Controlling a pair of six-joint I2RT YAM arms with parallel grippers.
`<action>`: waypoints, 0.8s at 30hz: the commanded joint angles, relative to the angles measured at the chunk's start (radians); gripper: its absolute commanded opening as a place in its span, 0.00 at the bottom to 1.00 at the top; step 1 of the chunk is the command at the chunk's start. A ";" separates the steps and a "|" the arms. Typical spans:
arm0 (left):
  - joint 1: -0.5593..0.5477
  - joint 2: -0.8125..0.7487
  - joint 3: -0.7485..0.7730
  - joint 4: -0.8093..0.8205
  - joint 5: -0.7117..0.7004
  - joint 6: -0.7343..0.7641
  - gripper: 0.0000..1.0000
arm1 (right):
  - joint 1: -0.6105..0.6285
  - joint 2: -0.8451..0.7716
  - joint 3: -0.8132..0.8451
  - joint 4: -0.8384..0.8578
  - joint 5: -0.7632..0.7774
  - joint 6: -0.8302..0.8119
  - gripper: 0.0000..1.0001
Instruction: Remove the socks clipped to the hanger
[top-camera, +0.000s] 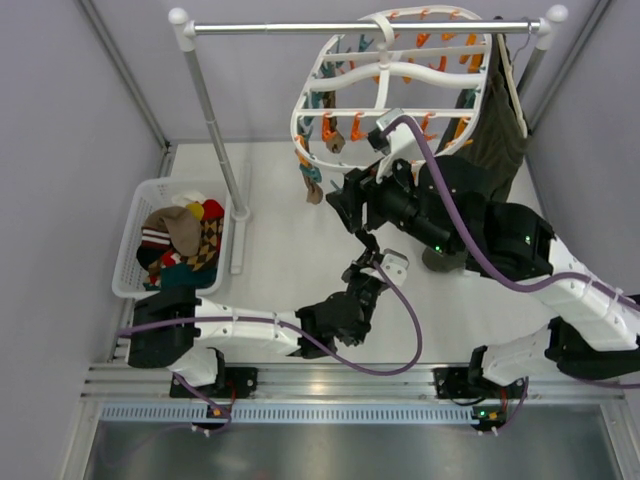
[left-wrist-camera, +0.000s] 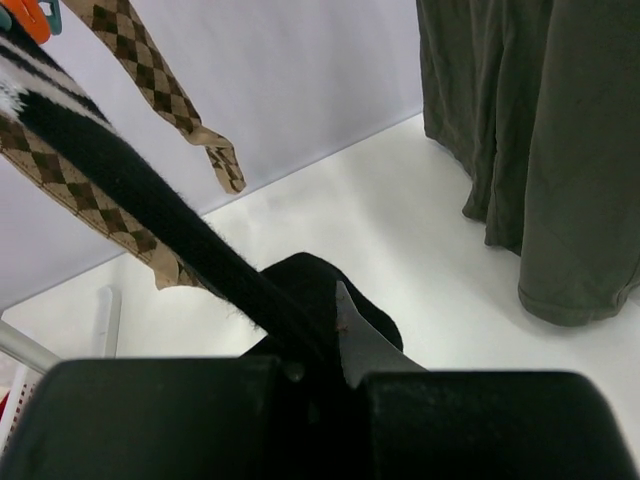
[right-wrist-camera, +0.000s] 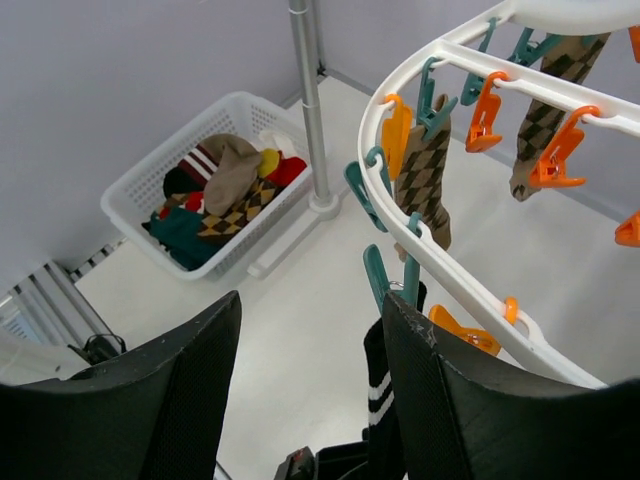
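The white oval hanger (top-camera: 297, 118) hangs from the rail, with orange and teal pegs. A black sock with white stripes (left-wrist-camera: 130, 190) runs taut from a teal peg (right-wrist-camera: 378, 275) down to my left gripper (top-camera: 368, 268), which is shut on its lower end (left-wrist-camera: 325, 320). My right gripper (top-camera: 340, 205) is open (right-wrist-camera: 310, 300) at the hanger's lower rim (right-wrist-camera: 455, 280), its right finger beside that teal peg and the sock's cuff (right-wrist-camera: 380, 390). Argyle socks (right-wrist-camera: 425, 180) hang clipped nearby and also show in the left wrist view (left-wrist-camera: 150, 70).
A white basket (top-camera: 130, 250) holding several socks sits on the table top at the left, beside the rack's upright pole (top-camera: 215, 120). A dark olive garment (top-camera: 500, 130) hangs at the right of the rail, reaching near the table top.
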 joint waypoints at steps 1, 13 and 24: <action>-0.002 0.012 0.048 0.049 -0.008 0.017 0.00 | 0.027 0.049 0.077 -0.082 0.094 -0.023 0.56; 0.008 0.003 0.048 0.047 0.006 0.004 0.00 | 0.052 0.101 0.039 -0.085 0.284 -0.044 0.54; 0.008 -0.022 0.038 0.047 0.020 -0.001 0.00 | 0.044 0.160 0.022 -0.015 0.367 -0.076 0.54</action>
